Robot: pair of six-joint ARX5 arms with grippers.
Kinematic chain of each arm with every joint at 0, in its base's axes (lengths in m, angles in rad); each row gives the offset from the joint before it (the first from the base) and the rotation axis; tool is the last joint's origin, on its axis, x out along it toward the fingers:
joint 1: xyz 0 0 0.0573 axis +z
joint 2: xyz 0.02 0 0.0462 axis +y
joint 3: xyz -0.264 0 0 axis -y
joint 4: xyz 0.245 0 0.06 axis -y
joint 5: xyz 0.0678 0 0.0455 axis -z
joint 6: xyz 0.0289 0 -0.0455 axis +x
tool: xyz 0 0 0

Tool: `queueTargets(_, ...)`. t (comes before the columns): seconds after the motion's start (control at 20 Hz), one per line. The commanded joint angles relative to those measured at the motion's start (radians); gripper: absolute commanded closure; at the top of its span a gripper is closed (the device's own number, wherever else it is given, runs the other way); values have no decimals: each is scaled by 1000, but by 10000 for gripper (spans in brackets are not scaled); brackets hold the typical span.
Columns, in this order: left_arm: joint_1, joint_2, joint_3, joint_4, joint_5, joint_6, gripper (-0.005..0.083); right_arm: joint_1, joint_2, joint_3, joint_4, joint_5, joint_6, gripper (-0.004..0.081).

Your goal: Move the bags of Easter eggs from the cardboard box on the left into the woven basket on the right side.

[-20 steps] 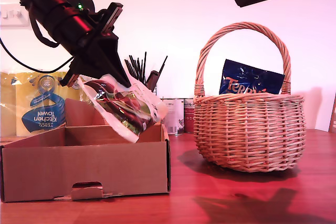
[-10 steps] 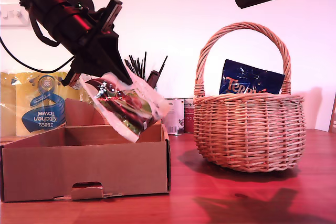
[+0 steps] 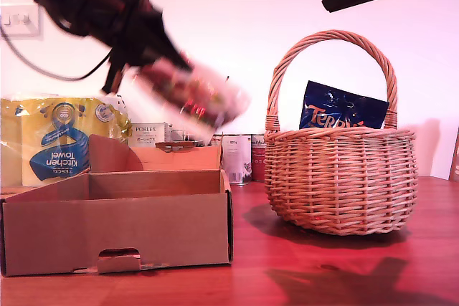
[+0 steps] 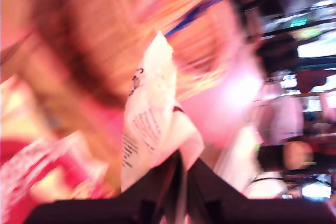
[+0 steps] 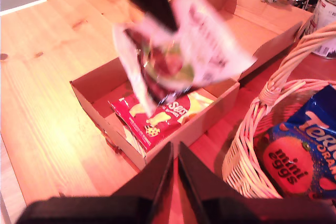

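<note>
A white egg bag [image 3: 192,94] is being carried by my first gripper [image 4: 178,182], whose jaws are being kept pinched tight on the bag's upper edge. Compared with half a second ago, the bag is being held higher: it was hanging low against the cardboard box's [image 3: 115,231] right-hand wall in the exterior view, and it is now being swung clear above the box rim, blurred by the motion, with the small Porlex carton [image 3: 149,132] uncovered behind it. The bag is being brought nearer the woven basket [image 3: 341,177], though a gap is being left between it and the arched handle [image 3: 331,37]. From this, the lift is being judged complete and the crossing toward the basket as under way; release is not yet being attempted.

In the basket, a dark blue Terry's bag [image 3: 343,110] is being seen standing above the rim, so one transfer is being counted as done. In the second wrist view, a red bag [image 5: 157,119] is being seen lying in a smaller compartment at the near end of the box, so at least one more trip is being expected.

My second gripper [image 5: 174,174] is being held above the bench between box and basket, its fingers drawn nearly together on nothing. The yellow kitchen-towel pack [image 3: 54,137] is being left untouched behind the box.
</note>
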Motion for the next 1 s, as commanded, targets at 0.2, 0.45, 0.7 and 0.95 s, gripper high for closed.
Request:
queueTargets(0.2, -92, -29, 26, 118, 90, -97, 797, -6, -30, -18, -66, 58, -3, 783)
queueTargets(0.45, -192, -29, 27, 296, 89, -219, 797, -58, -94, -18, -148, 79, -3, 783)
queueTargets(0.7, -281, -17, 27, 592, -95, -344, 798, -108, -171, -18, -200, 79, -3, 783)
queueTargets(0.95, -339, 114, 27, 831, -222, -427, 798, -120, -164, -18, -198, 68, -6, 783)
